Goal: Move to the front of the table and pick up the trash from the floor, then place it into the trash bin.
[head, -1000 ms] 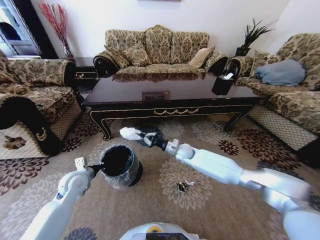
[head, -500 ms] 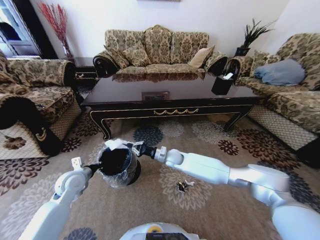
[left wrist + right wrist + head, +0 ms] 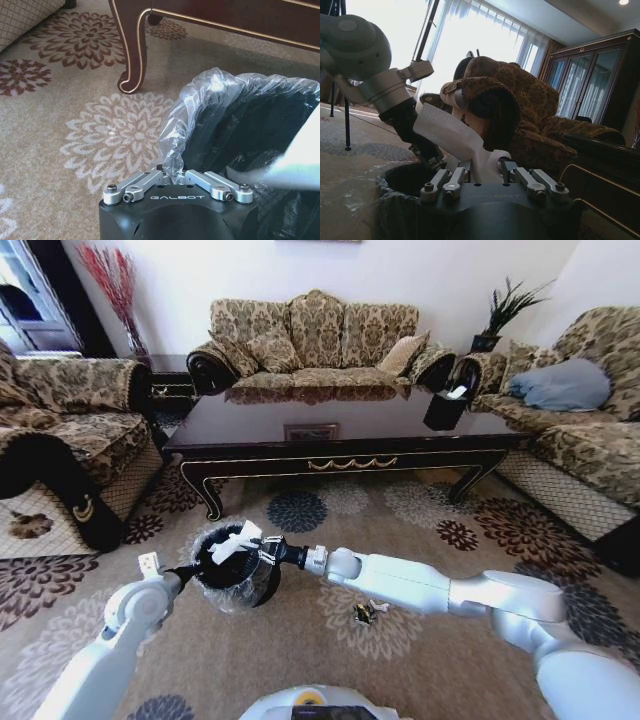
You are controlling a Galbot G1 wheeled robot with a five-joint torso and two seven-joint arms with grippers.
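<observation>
Since a second ago your right end effector (image 3: 256,545) has swung from in front of the table (image 3: 340,445) over to the trash bin (image 3: 235,570), carrying the white paper scrap (image 3: 235,540) with it; the scrap now sits above the bin's open mouth. In the right wrist view the fingers (image 3: 451,180) are opening around the lower part of the scrap (image 3: 455,135), which stands up out of them just over the crinkly liner (image 3: 355,172).

Your left end effector (image 3: 186,571) is at the bin's near-left rim. In the left wrist view its fingers (image 3: 145,180) are closed narrowly on a fold of the clear plastic liner (image 3: 200,102), holding the bin (image 3: 260,125) by the bag's edge. The white scrap shows blurred at the right of that view (image 3: 295,160).

The bin stands on the patterned carpet (image 3: 300,640), in front of the table's front left leg (image 3: 208,502). More litter, a small dark wrapper with a pale bit beside it (image 3: 366,611), lies on the carpet to the bin's right, under your right forearm. A black box with white tissue (image 3: 446,406) sits on the tabletop at its far right end.
</observation>
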